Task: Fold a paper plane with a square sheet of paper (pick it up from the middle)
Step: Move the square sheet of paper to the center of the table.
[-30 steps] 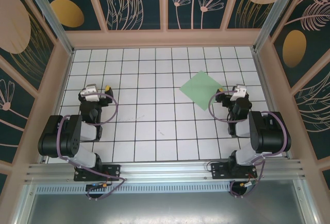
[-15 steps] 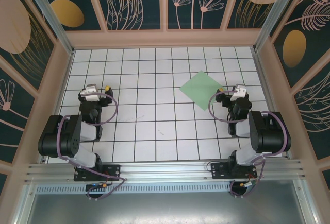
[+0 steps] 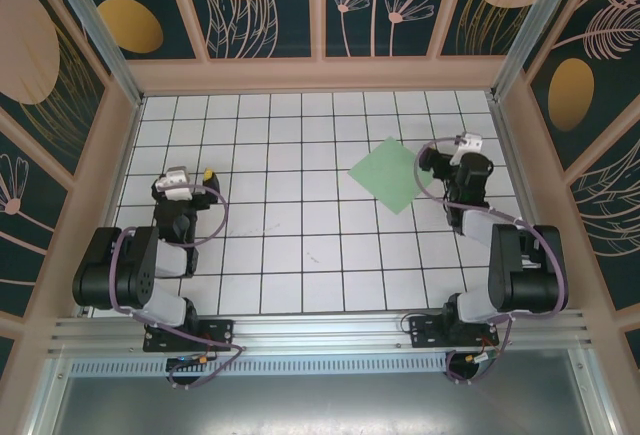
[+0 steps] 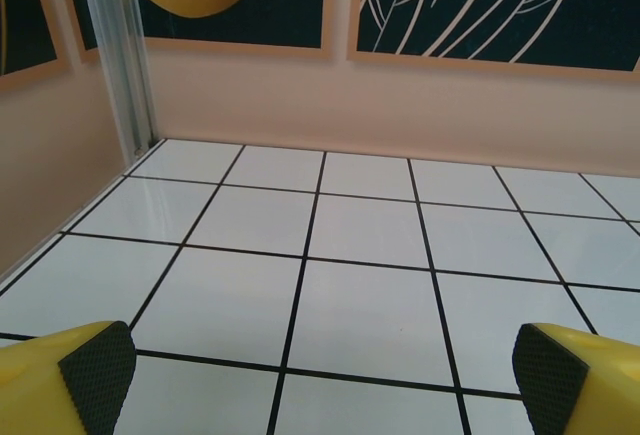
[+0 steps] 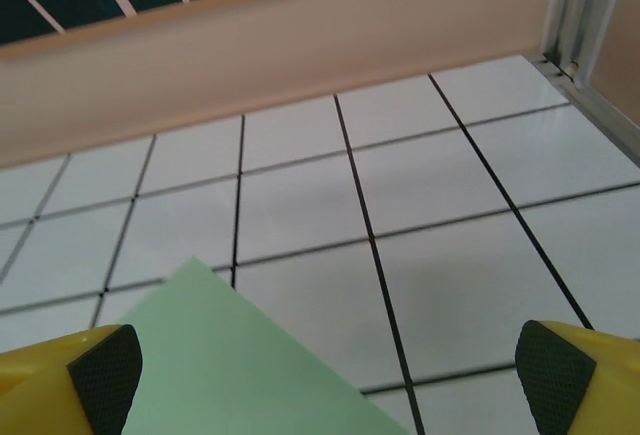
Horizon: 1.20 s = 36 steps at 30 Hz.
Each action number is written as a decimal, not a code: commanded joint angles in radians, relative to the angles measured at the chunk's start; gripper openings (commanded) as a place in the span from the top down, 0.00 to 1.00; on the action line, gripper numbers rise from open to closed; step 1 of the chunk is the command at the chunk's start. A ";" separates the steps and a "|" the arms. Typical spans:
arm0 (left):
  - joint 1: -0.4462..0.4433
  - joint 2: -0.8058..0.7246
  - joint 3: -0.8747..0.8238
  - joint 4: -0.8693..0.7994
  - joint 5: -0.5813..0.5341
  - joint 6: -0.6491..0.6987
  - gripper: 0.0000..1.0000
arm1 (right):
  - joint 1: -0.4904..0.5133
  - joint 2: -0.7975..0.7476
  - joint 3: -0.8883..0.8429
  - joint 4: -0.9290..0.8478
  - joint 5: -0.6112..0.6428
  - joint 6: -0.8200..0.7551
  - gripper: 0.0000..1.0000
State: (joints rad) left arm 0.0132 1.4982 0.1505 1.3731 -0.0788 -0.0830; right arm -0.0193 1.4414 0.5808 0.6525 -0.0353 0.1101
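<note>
The square sheet of paper (image 3: pixel 390 175) is pale green and lies flat and unfolded on the tiled table, turned like a diamond, right of centre. My right gripper (image 3: pixel 450 147) hovers just beyond the sheet's right corner, open and empty. In the right wrist view one corner of the sheet (image 5: pixel 220 365) reaches in from the lower left between the spread pads (image 5: pixel 105 375) of the right gripper (image 5: pixel 330 380). My left gripper (image 3: pixel 186 172) is open over bare tiles on the left side, far from the sheet. In the left wrist view the left gripper (image 4: pixel 320 375) has nothing between its pads (image 4: pixel 97 365). There is no paper plane.
The white gridded table (image 3: pixel 300 245) is boxed in by low peach walls. The far wall (image 5: pixel 300 45) is about two tiles beyond my right gripper, and the metal corner post (image 5: pixel 590 15) stands at its right. Another post (image 4: pixel 115 55) stands ahead-left of the left gripper.
My right gripper has moved about a tile toward the far wall, alongside the sheet's right corner. The left arm and the sheet have not moved.
</note>
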 commanded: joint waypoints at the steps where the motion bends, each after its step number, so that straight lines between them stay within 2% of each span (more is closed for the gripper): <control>1: 0.004 -0.142 -0.052 0.040 -0.037 -0.024 0.01 | 0.005 -0.030 0.118 -0.341 -0.124 0.180 0.01; 3: 0.005 -0.278 -0.051 -0.092 -0.052 -0.046 0.01 | 0.005 -0.014 0.176 -0.400 -0.227 0.255 0.01; 5: 0.005 -0.415 -0.021 -0.258 -0.110 -0.152 0.02 | 0.007 0.028 0.221 -0.427 -0.332 0.308 0.01; 7: 0.005 -0.531 0.023 -0.443 -0.154 -0.260 0.02 | 0.022 0.094 0.294 -0.489 -0.387 0.332 0.01; 9: 0.005 -0.633 0.060 -0.593 -0.101 -0.327 0.01 | 0.059 0.164 0.371 -0.549 -0.428 0.343 0.01; 12: 0.005 -0.701 0.082 -0.709 -0.026 -0.503 0.01 | 0.130 0.267 0.476 -0.618 -0.422 0.338 0.03; 16: 0.005 -0.620 0.194 -0.883 0.170 -0.617 0.02 | 0.196 0.389 0.596 -0.678 -0.385 0.366 0.03; 18: 0.004 -0.552 0.219 -0.892 0.267 -0.651 0.01 | 0.216 0.464 0.666 -0.721 -0.383 0.391 0.07; 21: 0.002 -0.484 0.232 -0.895 0.350 -0.685 0.01 | 0.247 0.539 0.722 -0.734 -0.383 0.406 0.08; 23: 0.000 -0.466 0.238 -0.921 0.372 -0.686 0.02 | 0.271 0.583 0.770 -0.771 -0.374 0.402 0.08; 28: -0.007 -0.449 0.243 -0.989 0.384 -0.678 0.01 | 0.323 0.642 0.814 -0.851 -0.265 0.411 0.08; 32: -0.010 -0.447 0.237 -1.029 0.388 -0.666 0.02 | 0.353 0.646 0.783 -0.864 -0.268 0.409 0.08; 36: -0.013 -0.449 0.229 -1.044 0.396 -0.661 0.02 | 0.413 0.634 0.754 -0.895 -0.326 0.288 0.11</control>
State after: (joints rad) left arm 0.0055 1.0485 0.3630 0.3637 0.2897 -0.7422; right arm 0.3401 2.0712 1.3678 -0.1406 -0.3157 0.4755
